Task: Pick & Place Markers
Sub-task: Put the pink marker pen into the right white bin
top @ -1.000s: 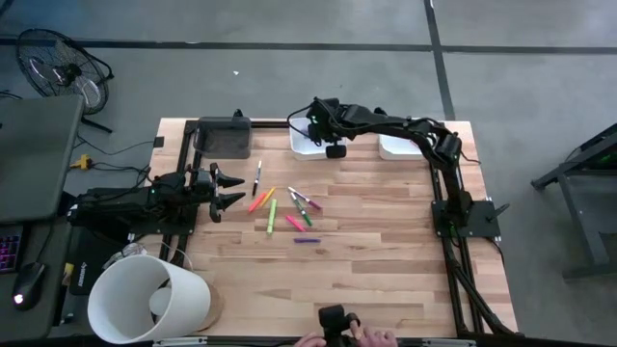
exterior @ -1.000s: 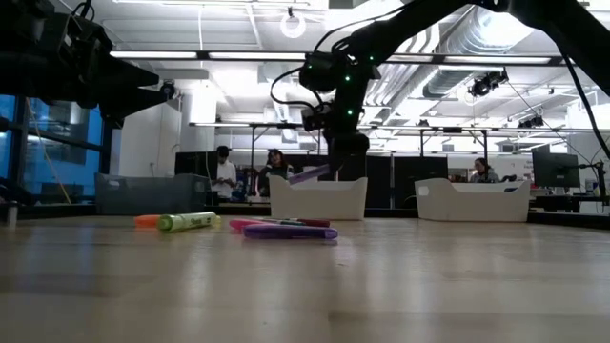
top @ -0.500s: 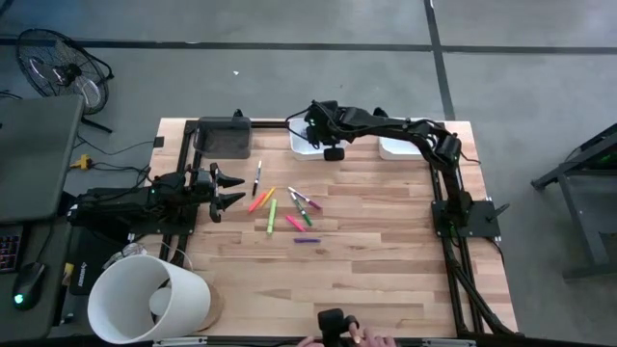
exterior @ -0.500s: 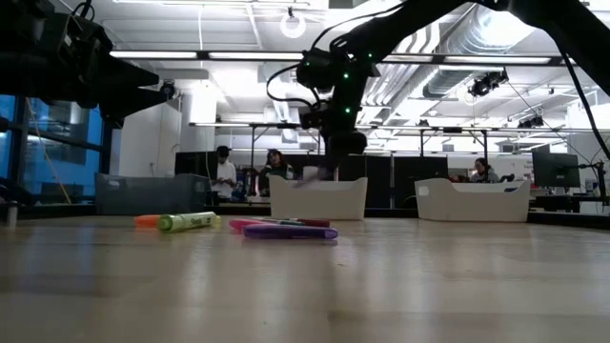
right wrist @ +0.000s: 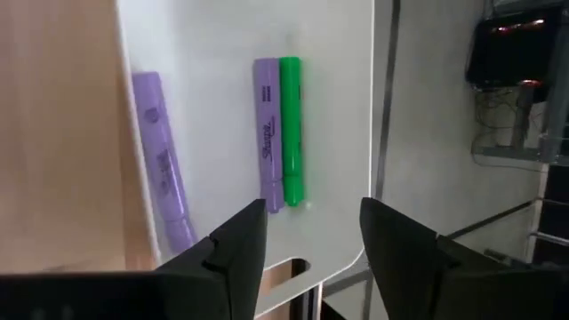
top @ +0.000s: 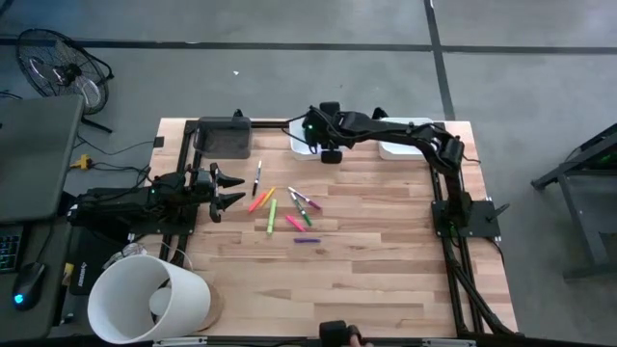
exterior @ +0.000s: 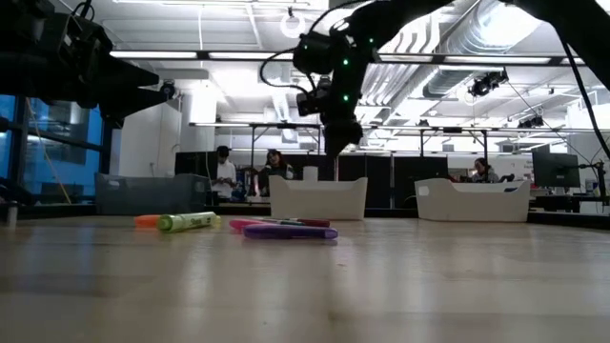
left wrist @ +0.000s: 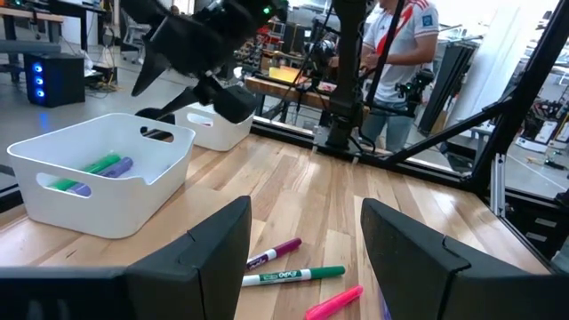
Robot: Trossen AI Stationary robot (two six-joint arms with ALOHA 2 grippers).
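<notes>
While most of the markers lie scattered near the middle of the table, three of them, two purple and one green, already rest flat on the floor of the white tray at about 12 o'clock on the far edge. Directly above this tray hangs the right tool, and in the right wrist view its two dark fingers stand apart with nothing between them, so it is open and empty. A second white tray stands just beside the first, toward 1 o'clock. At 9 o'clock the left tool waits near the table edge, open as well, well apart from the loose markers. In my judgement, the risk from here comes with the next pick: the markers in the middle lie close together, some touching or crossing, so closing fingers may catch two at once or push a neighbour so it rolls away. If the right arm moves off too low, it may knock the tray wall and shift the tray.
</notes>
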